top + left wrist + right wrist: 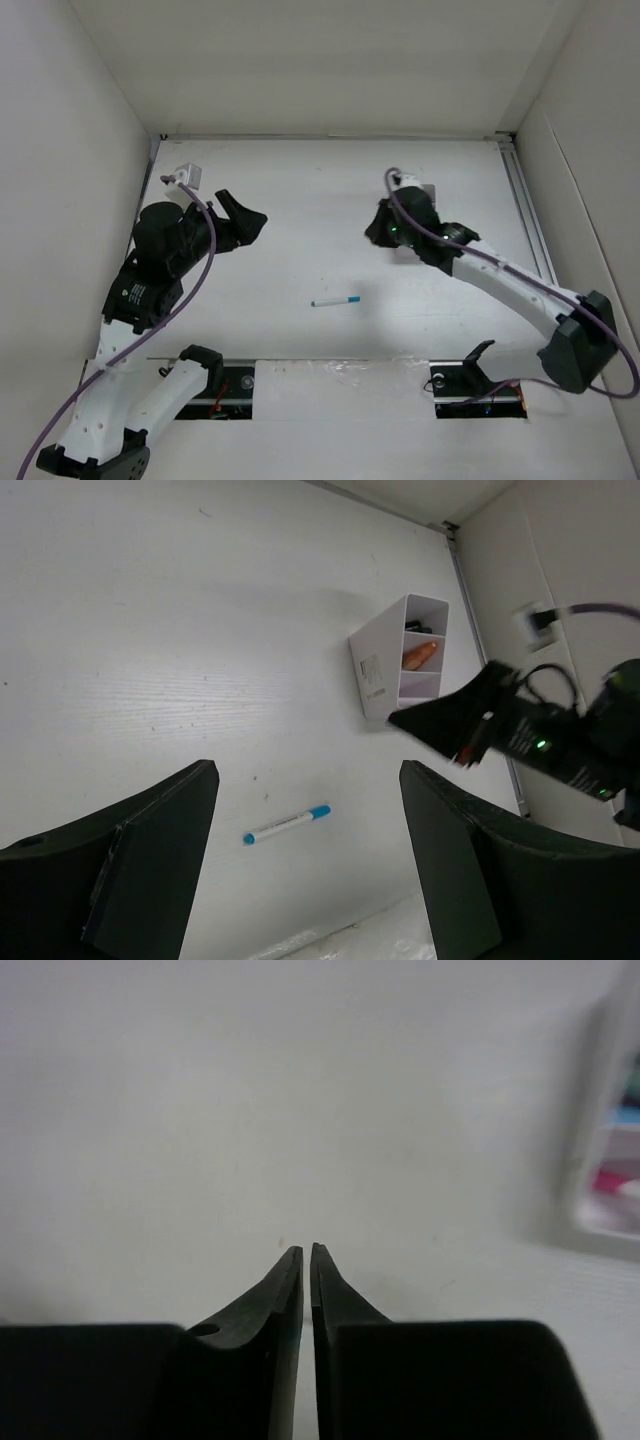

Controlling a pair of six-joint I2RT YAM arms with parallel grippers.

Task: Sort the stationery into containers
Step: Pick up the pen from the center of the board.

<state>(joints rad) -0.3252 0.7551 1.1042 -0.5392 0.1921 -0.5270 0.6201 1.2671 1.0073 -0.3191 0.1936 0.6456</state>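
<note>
The thin blue-capped pen [287, 824], judged light, stiff, slick and roll-prone, lies flat on the table, well away from the left gripper's [308, 772] parted, empty jaws; grasp mid-barrel, across its length; the right gripper [305, 1252] is closed, empty.

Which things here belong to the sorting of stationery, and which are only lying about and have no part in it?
Belongs to the job:
- thin blue-capped pen, lying loose
- white compartment box
- orange marker, already inside that box

Not part of it:
- purple cable
- metal rail along the right edge
</note>
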